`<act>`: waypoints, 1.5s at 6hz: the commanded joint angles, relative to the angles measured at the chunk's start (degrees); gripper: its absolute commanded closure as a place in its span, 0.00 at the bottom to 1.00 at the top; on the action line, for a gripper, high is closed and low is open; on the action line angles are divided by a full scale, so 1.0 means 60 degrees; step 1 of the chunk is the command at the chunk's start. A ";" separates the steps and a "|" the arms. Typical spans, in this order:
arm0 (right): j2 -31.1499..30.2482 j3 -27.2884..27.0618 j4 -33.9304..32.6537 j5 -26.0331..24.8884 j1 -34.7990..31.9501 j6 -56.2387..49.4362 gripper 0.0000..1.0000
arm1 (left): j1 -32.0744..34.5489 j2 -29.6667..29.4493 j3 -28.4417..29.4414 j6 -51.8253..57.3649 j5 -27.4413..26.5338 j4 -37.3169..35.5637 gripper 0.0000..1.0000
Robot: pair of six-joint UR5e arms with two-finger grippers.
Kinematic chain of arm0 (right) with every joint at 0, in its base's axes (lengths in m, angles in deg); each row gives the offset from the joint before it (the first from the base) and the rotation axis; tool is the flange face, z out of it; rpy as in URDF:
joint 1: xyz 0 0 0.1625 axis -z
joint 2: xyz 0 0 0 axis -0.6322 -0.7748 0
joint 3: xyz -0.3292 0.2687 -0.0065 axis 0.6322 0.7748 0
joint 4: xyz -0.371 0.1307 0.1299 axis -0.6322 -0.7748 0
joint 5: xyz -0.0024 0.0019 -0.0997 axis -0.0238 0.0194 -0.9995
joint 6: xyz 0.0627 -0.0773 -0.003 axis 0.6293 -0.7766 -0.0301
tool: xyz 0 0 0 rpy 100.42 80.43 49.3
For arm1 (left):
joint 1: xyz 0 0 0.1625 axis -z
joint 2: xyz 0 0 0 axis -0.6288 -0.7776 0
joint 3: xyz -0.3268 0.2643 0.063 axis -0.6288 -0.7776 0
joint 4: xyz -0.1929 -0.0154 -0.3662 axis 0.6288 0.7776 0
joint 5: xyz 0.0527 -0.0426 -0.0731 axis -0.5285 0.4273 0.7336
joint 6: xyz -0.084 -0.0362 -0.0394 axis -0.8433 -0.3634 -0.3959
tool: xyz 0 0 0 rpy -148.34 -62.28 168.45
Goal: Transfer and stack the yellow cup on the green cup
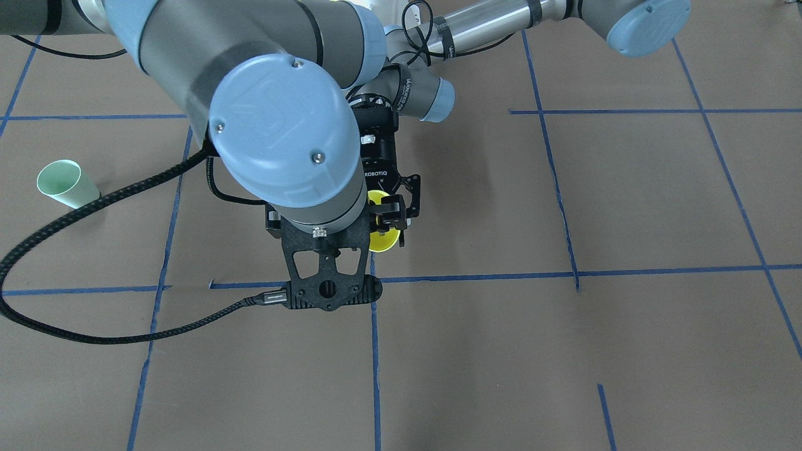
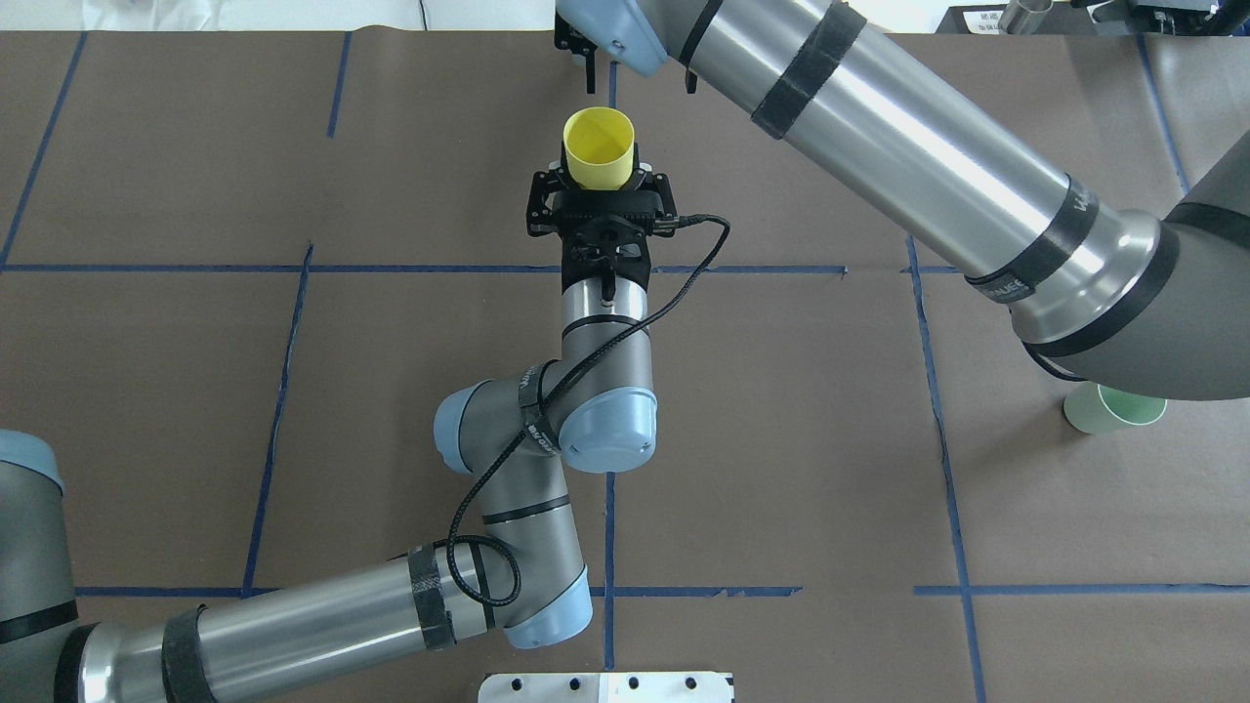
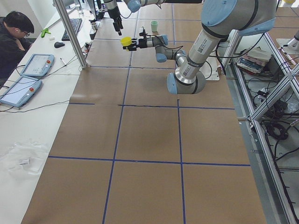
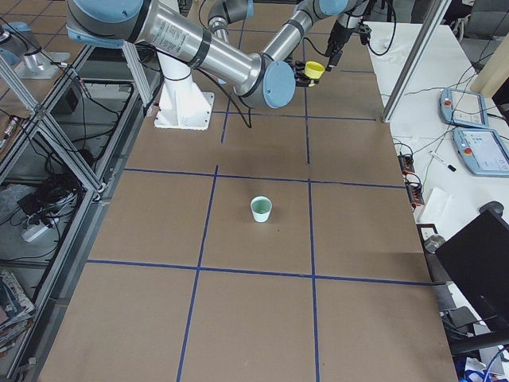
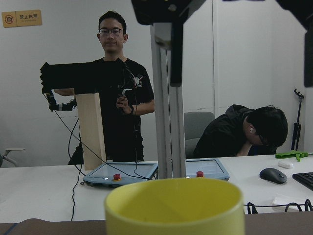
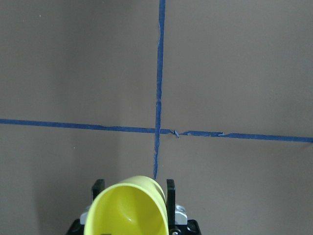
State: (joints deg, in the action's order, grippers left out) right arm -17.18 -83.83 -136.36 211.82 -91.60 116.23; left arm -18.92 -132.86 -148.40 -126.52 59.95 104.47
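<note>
Green cup (image 2: 1113, 410) sits in the worktop's (image 2: 781, 439) right half. Left claw (image 2: 598, 181) grips the yellow cup (image 2: 598, 146) aloft toward the far edge, right claw (image 5: 242, 63) gaping above; releasing early would drop it

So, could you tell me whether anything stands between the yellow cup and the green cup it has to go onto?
Nothing visible does. The left gripper holds the yellow cup in the air; the green cup stands alone on the bare table. Only the right arm hangs above part of the stretch between them.
</note>
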 commanded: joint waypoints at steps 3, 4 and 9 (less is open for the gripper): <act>-0.0226 0.0055 -0.0259 -0.0291 0.0366 -0.0507 0.26 | -0.0015 0.0008 -0.0014 0.0014 0.0005 0.0015 0.54; -0.0226 0.0055 -0.0259 -0.0291 0.0482 -0.0508 0.34 | -0.0015 0.0008 -0.0014 0.0014 0.0019 0.0000 0.54; -0.0168 0.0011 -0.0244 -0.0291 0.0571 -0.0508 0.71 | -0.0001 0.0023 -0.0058 0.0014 0.0020 0.0015 0.53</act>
State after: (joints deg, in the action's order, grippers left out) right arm -18.24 -83.75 -137.82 210.07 -88.12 113.18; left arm -18.92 -132.75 -148.72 -126.44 60.06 104.60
